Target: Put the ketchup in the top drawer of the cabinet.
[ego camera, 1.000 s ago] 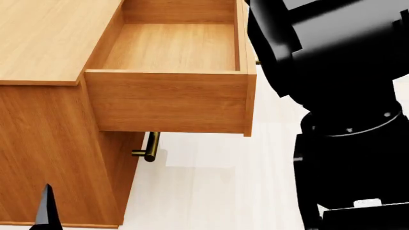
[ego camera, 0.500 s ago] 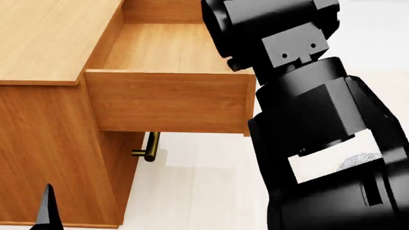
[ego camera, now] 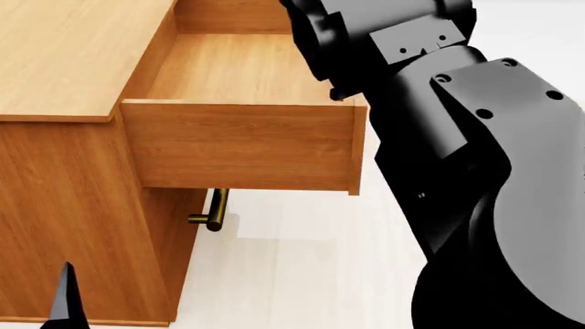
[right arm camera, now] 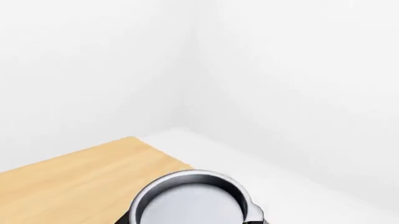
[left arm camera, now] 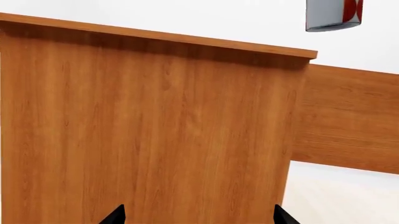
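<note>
The cabinet [ego camera: 64, 62] stands at the left of the head view with its top drawer [ego camera: 242, 144] pulled open and empty inside. My right arm [ego camera: 457, 123] reaches over the drawer's right wall and hides its own gripper there. In the right wrist view my right gripper [right arm camera: 192, 219] is shut on the ketchup [right arm camera: 190, 198], whose silver lid faces the camera. The ketchup also shows in the left wrist view [left arm camera: 333, 14], held in the air above the cabinet's height. My left gripper [left arm camera: 199, 217] is open and empty, close to the cabinet's side [left arm camera: 149, 130].
A brass handle [ego camera: 215, 209] of the lower drawer sticks out under the open drawer. White floor [ego camera: 292, 274] lies in front of the cabinet. One left fingertip [ego camera: 66, 298] shows at the bottom left of the head view. White walls meet in a corner [right arm camera: 187, 70] behind the cabinet.
My right arm has swung left from the upper right of the head view to over the open drawer's right side. The left gripper and the drawer have not moved.
</note>
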